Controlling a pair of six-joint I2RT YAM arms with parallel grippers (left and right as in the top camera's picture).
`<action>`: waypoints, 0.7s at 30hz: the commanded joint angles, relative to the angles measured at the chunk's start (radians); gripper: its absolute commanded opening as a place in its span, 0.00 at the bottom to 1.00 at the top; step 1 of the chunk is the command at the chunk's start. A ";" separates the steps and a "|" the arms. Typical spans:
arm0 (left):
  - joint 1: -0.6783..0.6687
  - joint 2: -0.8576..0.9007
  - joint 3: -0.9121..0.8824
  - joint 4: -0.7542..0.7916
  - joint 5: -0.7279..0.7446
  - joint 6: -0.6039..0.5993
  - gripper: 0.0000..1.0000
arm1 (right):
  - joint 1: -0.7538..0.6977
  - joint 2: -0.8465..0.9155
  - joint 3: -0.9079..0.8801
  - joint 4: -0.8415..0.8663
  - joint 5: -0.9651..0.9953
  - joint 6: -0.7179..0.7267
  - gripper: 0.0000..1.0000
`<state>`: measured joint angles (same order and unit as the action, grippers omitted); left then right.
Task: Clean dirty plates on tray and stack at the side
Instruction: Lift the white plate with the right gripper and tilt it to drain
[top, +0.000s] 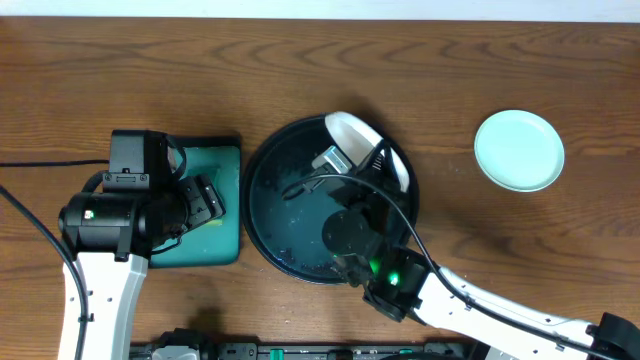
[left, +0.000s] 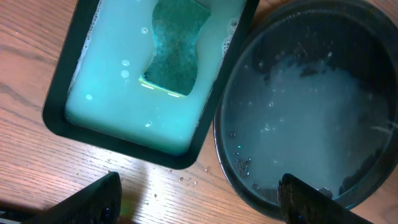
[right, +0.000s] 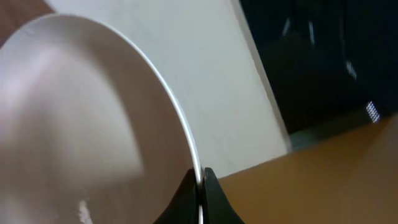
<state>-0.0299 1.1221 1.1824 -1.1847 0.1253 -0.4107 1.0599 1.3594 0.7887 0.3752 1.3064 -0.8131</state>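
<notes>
Right pincer (right: 199, 186): shut tight on the rim of the round white plate (right: 81, 112).
White plate: tilted up over the far side of the big round black tray (top: 252, 170).
Black tray: on the brown wooden worktop (top: 450, 60), foamy water inside.
Left pincer (left: 199, 202): wide, holding nothing, above the small teal tray with a black rim (left: 59, 106).
Teal tray: holds soapy water and a green sponge (left: 174, 53), just beside the black tray.
Pale mint round plate (top: 518, 150): flat on the worktop, well apart from the black tray.

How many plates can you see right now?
2. A mint plate lies on the table right of the black tray; a white plate is tilted over the tray, its rim pinched by the right gripper.
</notes>
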 joint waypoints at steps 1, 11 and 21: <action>0.000 0.001 0.000 -0.004 -0.005 0.020 0.81 | 0.005 -0.020 0.025 -0.046 -0.013 0.209 0.01; 0.000 0.001 0.000 -0.007 -0.005 0.020 0.81 | -0.120 -0.013 0.031 -0.541 -0.460 0.693 0.01; 0.000 0.001 0.000 -0.008 -0.005 0.021 0.81 | -0.244 -0.013 0.034 -0.601 -0.385 0.852 0.01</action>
<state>-0.0299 1.1221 1.1824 -1.1896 0.1249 -0.4103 0.8436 1.3529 0.8085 -0.2260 0.6373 -0.0010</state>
